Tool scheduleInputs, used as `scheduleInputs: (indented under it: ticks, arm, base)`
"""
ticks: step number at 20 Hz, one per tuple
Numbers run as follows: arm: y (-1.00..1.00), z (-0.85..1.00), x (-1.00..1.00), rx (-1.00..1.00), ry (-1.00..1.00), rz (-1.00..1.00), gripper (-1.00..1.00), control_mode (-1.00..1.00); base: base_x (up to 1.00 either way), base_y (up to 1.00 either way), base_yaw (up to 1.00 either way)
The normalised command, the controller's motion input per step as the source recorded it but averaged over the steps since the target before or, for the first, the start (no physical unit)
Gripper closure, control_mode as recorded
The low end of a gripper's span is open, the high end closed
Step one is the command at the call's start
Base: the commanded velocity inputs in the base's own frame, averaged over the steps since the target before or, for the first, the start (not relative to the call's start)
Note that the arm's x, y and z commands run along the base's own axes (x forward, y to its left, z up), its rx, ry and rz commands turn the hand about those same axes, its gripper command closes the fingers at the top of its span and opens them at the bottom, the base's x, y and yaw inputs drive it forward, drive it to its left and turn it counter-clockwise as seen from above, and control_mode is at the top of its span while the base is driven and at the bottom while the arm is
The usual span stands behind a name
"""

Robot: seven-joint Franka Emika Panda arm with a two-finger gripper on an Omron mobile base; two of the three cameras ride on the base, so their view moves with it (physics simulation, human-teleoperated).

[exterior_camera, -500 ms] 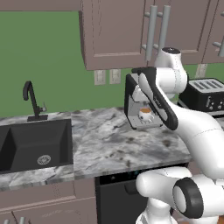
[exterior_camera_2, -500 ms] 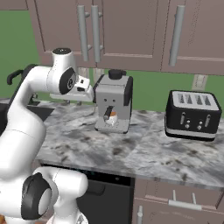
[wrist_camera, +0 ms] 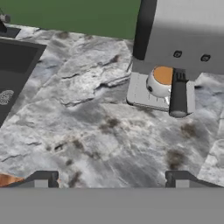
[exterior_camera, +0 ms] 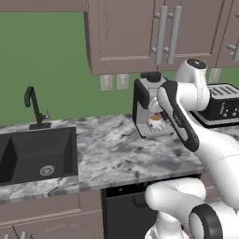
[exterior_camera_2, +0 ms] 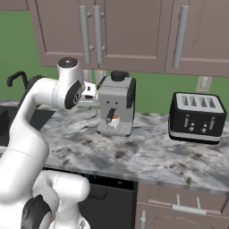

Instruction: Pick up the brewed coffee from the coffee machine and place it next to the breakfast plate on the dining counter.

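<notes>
The white mug of brown coffee (wrist_camera: 161, 83) stands on the drip tray of the silver and black coffee machine (exterior_camera_2: 116, 105), under its spout. The mug (exterior_camera: 155, 122) also shows past my forearm, and a black side handle (wrist_camera: 178, 96) juts out just beside it. My gripper (wrist_camera: 111, 177) hovers above the marbled counter to the left of the machine, looking down at it, open and holding nothing. From the right base the hand (exterior_camera_2: 91, 95) sits close to the machine's left side. The breakfast plate and the dining counter are out of view.
A black slotted toaster (exterior_camera_2: 197, 117) stands on the counter to the right of the machine. To the left lies a black sink (exterior_camera: 37, 151) with a black faucet (exterior_camera: 35, 107). Wall cabinets (exterior_camera_2: 134, 31) hang low above the machine.
The arm has dipped slightly and the hand has edged a little closer to the coffee machine. The mug has not moved.
</notes>
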Motion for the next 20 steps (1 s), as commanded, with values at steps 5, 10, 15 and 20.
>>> scheduleInputs:
  ticks: [5,10,15,20]
  arm:
    - [-0.68,-0.32,0.0,0.0,-0.16,0.18,-1.0,-1.0]
    - [-0.71,-0.5,0.1,0.0,0.0,0.11,-1.0,-1.0]
    - [-0.4,-0.3,0.3,0.08,0.0,0.13,-1.0,-1.0]
    - [-0.13,-0.19,0.51,0.15,0.0,0.13,-1.0,-1.0]
  base:
    - [0.0,0.0,0.0]
    - [0.0,0.0,0.0]
    - [0.0,0.0,0.0]
    - [0.0,0.0,0.0]
